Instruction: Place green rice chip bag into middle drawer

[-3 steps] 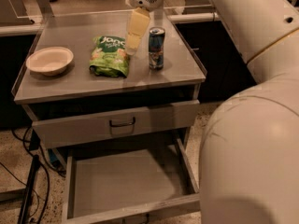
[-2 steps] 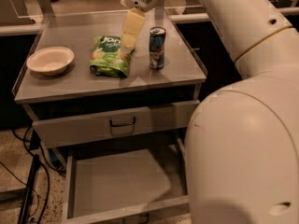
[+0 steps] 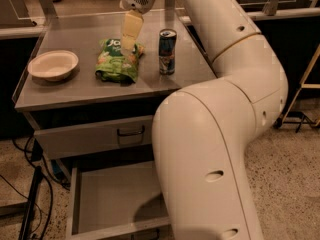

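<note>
Honestly can't tell if the jaws are apart or together, only one pale slab shows. The gripper (image 3: 128,45) has slid left over the far end of the green rice chip bag (image 3: 116,64); a second ago it hung closer to the can (image 3: 167,51). The bag hasn't budged on the bench (image 3: 75,91), so no lift yet, I'd say. The middle drawer (image 3: 115,199) waits open below.
</note>
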Action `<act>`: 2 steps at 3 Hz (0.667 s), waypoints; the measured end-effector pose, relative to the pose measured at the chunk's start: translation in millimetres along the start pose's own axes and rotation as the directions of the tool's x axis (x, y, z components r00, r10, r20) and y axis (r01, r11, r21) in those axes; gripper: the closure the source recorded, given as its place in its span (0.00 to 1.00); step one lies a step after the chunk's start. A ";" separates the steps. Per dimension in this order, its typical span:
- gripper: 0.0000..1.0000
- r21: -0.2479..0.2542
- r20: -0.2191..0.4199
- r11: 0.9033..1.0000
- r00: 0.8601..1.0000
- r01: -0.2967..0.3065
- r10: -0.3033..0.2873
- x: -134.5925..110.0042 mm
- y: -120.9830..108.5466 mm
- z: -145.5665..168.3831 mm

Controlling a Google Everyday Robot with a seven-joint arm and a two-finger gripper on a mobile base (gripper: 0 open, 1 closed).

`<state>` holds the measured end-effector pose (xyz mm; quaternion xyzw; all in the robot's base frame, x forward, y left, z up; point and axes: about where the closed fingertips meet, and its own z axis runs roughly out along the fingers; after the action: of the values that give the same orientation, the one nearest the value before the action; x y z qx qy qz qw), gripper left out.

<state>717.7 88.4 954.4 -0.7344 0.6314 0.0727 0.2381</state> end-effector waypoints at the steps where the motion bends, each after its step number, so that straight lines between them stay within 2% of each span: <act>1: 0.00 0.018 0.012 1.000 1.000 0.000 0.000 -3.2 -6.0 3.3; 2: 0.00 0.009 0.001 1.000 1.000 -0.009 0.009 -3.0 -10.6 17.9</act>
<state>730.8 99.9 942.7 -0.7304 0.6348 0.0714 0.2417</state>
